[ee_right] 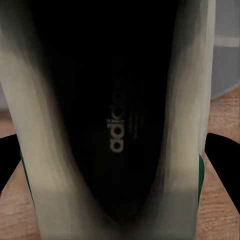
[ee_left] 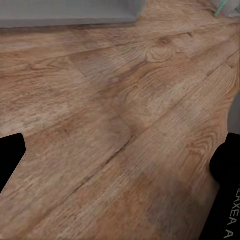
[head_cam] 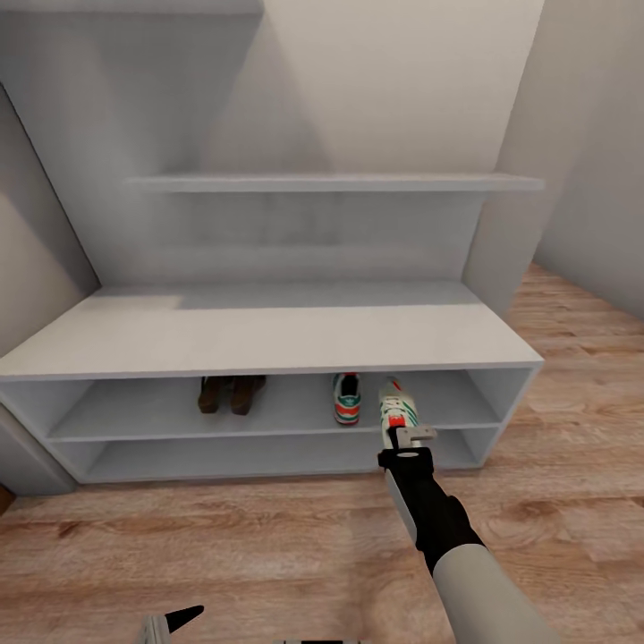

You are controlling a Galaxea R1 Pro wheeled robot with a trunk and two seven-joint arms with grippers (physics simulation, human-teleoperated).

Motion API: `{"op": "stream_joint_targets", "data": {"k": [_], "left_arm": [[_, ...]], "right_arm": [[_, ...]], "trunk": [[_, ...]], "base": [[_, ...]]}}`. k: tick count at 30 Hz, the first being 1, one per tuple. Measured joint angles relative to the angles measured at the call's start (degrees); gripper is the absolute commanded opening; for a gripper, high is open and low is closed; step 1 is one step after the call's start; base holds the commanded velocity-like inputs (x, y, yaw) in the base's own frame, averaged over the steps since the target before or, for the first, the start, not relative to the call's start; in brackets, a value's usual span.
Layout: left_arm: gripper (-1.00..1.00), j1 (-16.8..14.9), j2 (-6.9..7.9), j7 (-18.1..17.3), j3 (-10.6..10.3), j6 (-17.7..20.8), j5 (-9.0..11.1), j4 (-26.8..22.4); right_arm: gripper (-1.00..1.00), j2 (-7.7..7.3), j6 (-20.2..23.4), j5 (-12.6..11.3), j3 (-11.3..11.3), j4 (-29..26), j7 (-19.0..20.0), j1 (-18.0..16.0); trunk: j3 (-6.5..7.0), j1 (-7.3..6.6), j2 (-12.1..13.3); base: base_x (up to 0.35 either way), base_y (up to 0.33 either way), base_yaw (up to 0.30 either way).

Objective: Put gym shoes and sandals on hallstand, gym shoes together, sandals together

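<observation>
Floor: light brown wood-plank corridor floor (head_cam: 268, 555).
Rack: low white-grey hallstand (head_cam: 268, 335); upper shelf holds brown leather sandals (head_cam: 230, 394), one white green-striped sneaker (head_cam: 347, 399).
Right hand (head_cam: 407, 436): gripping second white sneaker (head_cam: 396, 407) at shelf edge.
Left hand (ee_left: 120, 165): spread wide, empty.

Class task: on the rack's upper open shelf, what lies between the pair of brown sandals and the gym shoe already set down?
Nothing: in the head view, bare shelf separates the sandals from the gym shoe.

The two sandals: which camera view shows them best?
The head view: the two sandals stand side by side on the hallstand's upper open shelf. The left wrist view looks at the corridor floor, the right wrist view into a gym shoe.
</observation>
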Motion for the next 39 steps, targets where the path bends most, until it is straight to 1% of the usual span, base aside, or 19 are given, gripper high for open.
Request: {"op": "stream_joint_targets", "data": {"k": [15, 27, 39], "left_arm": [[1.00, 0.00, 0.00, -0.01, -0.02, 0.00, 0.00, 0.00], [1.00, 0.00, 0.00, -0.01, -0.01, 0.00, -0.02, -0.01], [1.00, 0.00, 0.00, 0.00, -0.03, 0.00, 0.00, 0.00]], "right_arm": [[-1.00, 0.00, 0.00, -0.04, -0.05, -0.01, -0.02, 0.04], [-1.00, 0.00, -0.01, -0.09, -0.04, 0.00, -0.01, 0.00], [-1.00, 0.00, 0.00, -0.07, -0.05, -0.01, -0.02, 0.01]], "trunk": [[0.00, 0.01, 0.00], [0.00, -0.01, 0.00], [0.00, 0.01, 0.00]], "base": [[0.020, 0.001, 0.000], [0.210, 0.126, 0.000], [0.044, 0.016, 0.000]]}}
